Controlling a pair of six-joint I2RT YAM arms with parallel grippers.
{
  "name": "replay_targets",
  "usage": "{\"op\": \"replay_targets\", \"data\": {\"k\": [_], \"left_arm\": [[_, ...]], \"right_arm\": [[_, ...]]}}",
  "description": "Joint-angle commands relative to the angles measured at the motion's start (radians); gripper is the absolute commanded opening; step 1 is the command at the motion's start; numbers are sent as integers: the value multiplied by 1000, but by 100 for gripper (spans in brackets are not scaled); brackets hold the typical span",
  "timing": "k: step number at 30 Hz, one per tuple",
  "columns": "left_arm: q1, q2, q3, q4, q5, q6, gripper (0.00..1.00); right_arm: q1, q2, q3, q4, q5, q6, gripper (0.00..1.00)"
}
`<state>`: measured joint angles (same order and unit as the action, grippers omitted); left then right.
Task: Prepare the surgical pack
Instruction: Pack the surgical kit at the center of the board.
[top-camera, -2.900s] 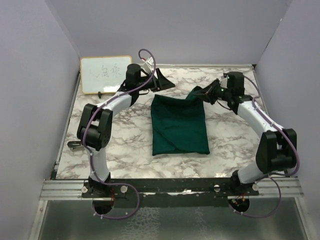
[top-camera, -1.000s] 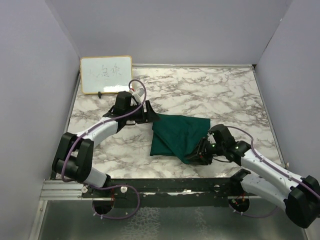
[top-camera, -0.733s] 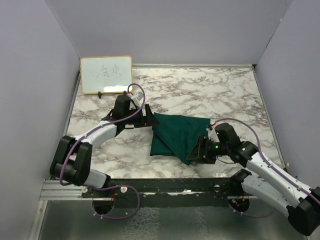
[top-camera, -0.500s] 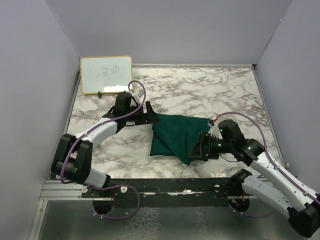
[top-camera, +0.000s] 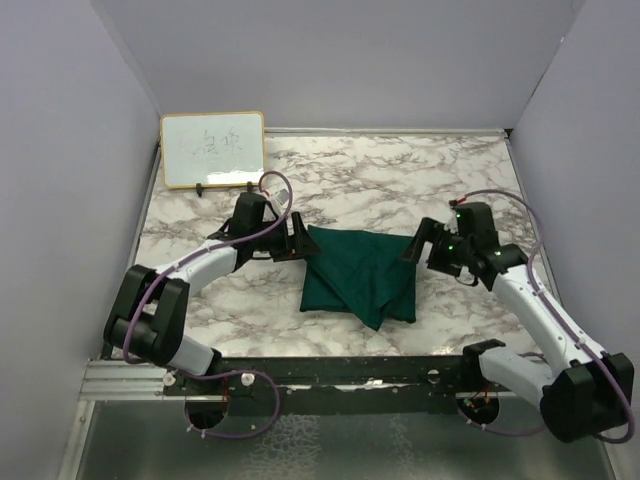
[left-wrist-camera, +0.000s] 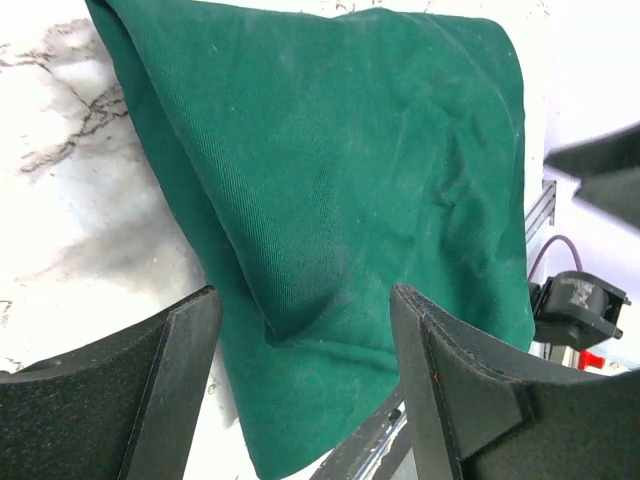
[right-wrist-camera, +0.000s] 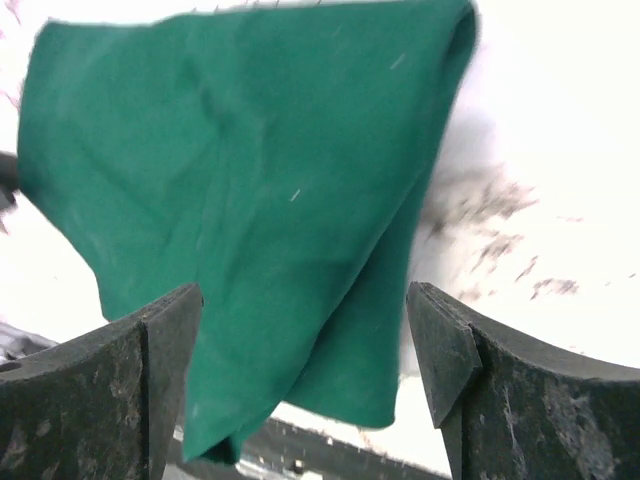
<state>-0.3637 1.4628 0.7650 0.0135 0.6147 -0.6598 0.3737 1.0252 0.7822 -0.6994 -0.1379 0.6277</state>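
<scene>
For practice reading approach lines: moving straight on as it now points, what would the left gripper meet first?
Probably the green drape, lying straight ahead between the left gripper's open fingers; height above it is unclear.

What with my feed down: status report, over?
Left fingers, right fingers open, holding nothing. Dark green fabric drape folded, lying on marble table between them. Nothing blocking.

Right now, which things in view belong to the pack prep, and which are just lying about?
Job: folded green drape; left pincer and right pincer, both open, one at each far corner of it.
Lying about: whiteboard, far left.
</scene>
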Motion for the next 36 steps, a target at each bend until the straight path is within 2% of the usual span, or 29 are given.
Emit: {"op": "replay_targets", "data": {"k": [1, 5, 9, 13, 17, 20, 25, 32, 36], "left_arm": [[-11, 18, -12, 47, 34, -26, 71], [-11, 29, -11, 52, 19, -20, 63], [-11, 47, -21, 64, 20, -22, 53], [-11, 60, -27, 73, 32, -32, 39], [-11, 55, -30, 72, 30, -33, 38], [-11, 60, -35, 88, 41, -44, 41], [-11, 68, -32, 101, 60, -53, 40], [-11, 71, -38, 93, 47, -49, 29], [-11, 63, -44, 88, 32, -49, 20]], "right_arm": [[-245, 42, -84, 248, -332, -157, 83], [-281, 134, -140, 337, -464, -200, 85], [-390, 185, -216, 454, -675, -214, 85], [-406, 208, -211, 452, -695, -223, 77], [-405, 178, -210, 454, -686, -203, 79], [-410, 180, -220, 549, -721, -159, 83], [-433, 222, -241, 704, -765, -93, 83], [-456, 233, -273, 807, -892, -34, 81], [-461, 191, -281, 736, -928, -27, 77]]}}
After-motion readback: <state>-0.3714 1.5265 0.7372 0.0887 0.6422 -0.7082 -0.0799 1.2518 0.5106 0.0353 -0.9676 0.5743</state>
